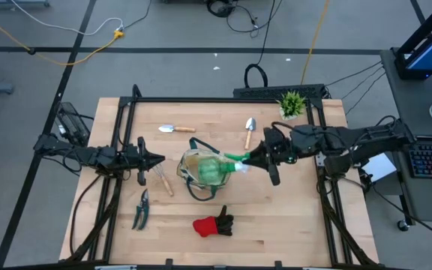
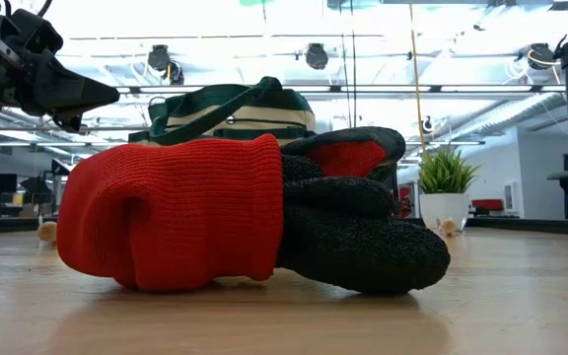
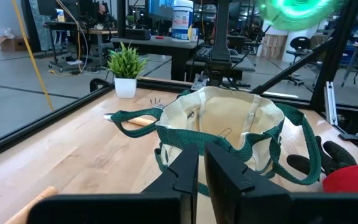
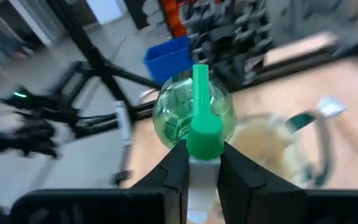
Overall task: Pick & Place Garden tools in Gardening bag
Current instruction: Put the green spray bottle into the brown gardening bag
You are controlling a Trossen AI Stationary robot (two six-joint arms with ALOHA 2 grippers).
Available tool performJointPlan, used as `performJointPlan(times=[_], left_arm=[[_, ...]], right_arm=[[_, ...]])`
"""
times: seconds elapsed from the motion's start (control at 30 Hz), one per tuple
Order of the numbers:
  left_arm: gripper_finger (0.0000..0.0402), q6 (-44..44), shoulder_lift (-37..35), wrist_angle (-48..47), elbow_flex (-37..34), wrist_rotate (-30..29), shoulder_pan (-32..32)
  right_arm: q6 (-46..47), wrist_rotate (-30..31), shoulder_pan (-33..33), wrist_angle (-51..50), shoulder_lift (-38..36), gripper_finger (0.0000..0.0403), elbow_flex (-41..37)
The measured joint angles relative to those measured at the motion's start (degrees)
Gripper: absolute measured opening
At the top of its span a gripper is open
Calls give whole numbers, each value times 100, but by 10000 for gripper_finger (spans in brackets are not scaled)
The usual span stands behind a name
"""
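Note:
The gardening bag (image 1: 193,171) stands open mid-table, tan with green trim; it also shows in the left wrist view (image 3: 229,124). My right gripper (image 1: 252,160) is shut on a green-and-white spray bottle (image 1: 217,169) over the bag's right side. My left gripper (image 1: 156,159) is shut and empty just left of the bag, seen also in the low view (image 2: 77,94). Two trowels (image 1: 177,128) (image 1: 250,132) lie behind the bag and a third tool (image 1: 163,181) lies at its left. The shears (image 1: 141,209) and the red-and-black glove (image 1: 214,224) lie on the near side. My right gripper pinches the bottle at its white neck (image 4: 199,169), just under the green spray head (image 4: 204,134), between the two fingers. The fingers come level from the table's right. The round green body (image 4: 179,115) points away toward the table's left, lifted clear above the bag.
A small potted plant (image 1: 292,103) stands at the table's far right corner. A black frame (image 1: 223,99) runs along the table's edges. The glove (image 2: 245,212) fills the low view, with the bag (image 2: 235,108) behind it.

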Motion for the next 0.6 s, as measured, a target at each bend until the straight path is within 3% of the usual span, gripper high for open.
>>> performJointPlan(times=[0.17,0.6], left_arm=[[31,0,0,1,-2,0,0],[31,0,-2,27,-4,0,2]], right_arm=[[-1132,380,-34,59,0,46,0],[-3667,370,-60,561,406,46,2]])
